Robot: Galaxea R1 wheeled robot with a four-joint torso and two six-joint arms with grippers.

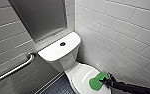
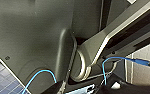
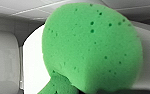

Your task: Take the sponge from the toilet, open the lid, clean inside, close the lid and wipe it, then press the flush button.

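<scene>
The white toilet (image 1: 66,53) stands in the tiled corner, its oval lid (image 1: 82,76) closed over the bowl. A dark round flush button (image 1: 62,44) sits in the middle of the tank top. My right gripper (image 1: 105,81) comes in from the lower right, shut on the bright green sponge (image 1: 97,81), which lies over the lid's right side. In the right wrist view the sponge (image 3: 93,47) looms large in front of the white lid (image 3: 32,65).
A steel grab bar (image 1: 14,70) runs along the left wall. White tiled walls close in on the right and behind the tank. Dark tiled floor (image 1: 57,87) lies left of the bowl. The left wrist view shows the robot's own dark body and blue cables.
</scene>
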